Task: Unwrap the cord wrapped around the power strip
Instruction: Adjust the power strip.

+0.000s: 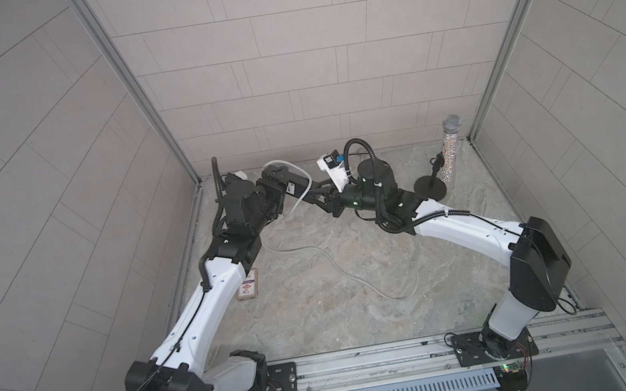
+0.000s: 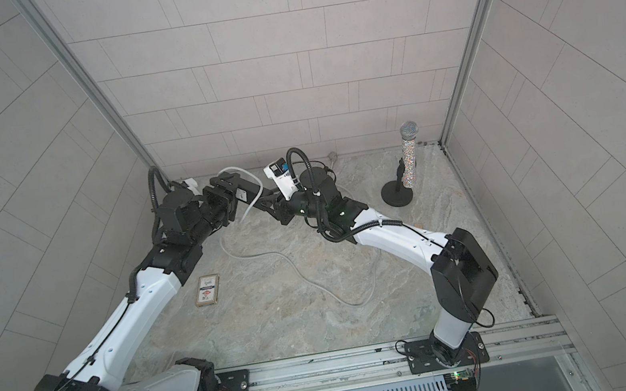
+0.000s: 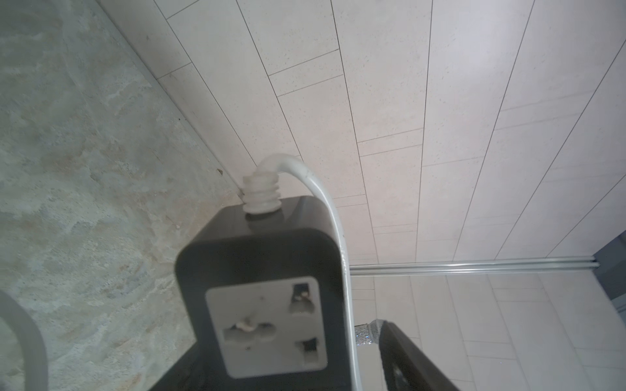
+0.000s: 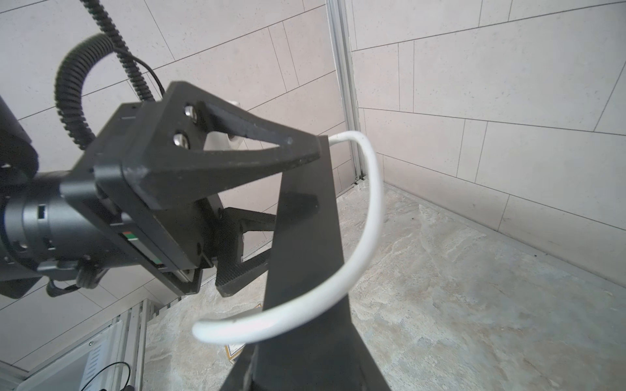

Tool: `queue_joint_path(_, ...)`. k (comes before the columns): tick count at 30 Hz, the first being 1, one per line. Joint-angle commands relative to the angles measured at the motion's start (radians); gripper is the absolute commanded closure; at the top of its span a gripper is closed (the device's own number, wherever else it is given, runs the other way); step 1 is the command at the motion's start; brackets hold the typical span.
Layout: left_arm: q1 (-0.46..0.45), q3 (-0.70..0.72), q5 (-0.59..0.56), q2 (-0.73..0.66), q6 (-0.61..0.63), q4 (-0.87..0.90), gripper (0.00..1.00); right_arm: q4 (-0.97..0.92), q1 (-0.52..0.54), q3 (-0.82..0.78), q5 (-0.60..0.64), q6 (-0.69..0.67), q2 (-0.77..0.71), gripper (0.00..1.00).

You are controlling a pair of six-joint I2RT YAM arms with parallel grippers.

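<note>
Right pincer [image 1: 315,191] is clamped on the lower-right end of the power strip [image 1: 300,184]. The strip is off the table [image 1: 364,323], mid-frame near the back wall in both top views. Its long axis runs upper left to lower right, cord end at upper left.

Left pincer [image 4: 294,184] straddles that cord end; the right wrist view shows one finger in front of the bar, one behind. Jaws apart, not gripping: the left wrist view shows daylight between my finger [image 3: 406,359] and the cord [image 3: 333,216] running down the strip's edge.

What matters: I count one loop to go. In the right wrist view the cord leaves the strain relief, arcs out right of the bar and crosses its plain back low in frame. It then drops to slack on the table at centre.

The loop sits on the left pincer's side, so left is the nearer arm to catch it; right just holds. My read: pull it off the cord end, along the axis toward upper left, not across.
</note>
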State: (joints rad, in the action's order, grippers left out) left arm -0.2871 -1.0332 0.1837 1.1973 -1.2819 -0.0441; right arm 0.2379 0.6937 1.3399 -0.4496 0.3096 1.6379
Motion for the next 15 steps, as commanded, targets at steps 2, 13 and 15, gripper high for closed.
queue_joint_path(2,0.008,0.019,0.013,0.000,-0.021,-0.015,0.31,0.032,0.007,0.048,-0.018,-0.018,-0.029,1.00)
queue_joint_path(13,0.022,0.027,0.041,0.022,-0.031,-0.079,0.65,-0.013,0.022,0.067,-0.046,-0.036,-0.003,1.00)
queue_joint_path(15,0.027,0.027,0.032,0.020,-0.030,-0.084,0.74,-0.049,0.021,0.069,-0.038,-0.059,-0.013,0.70)
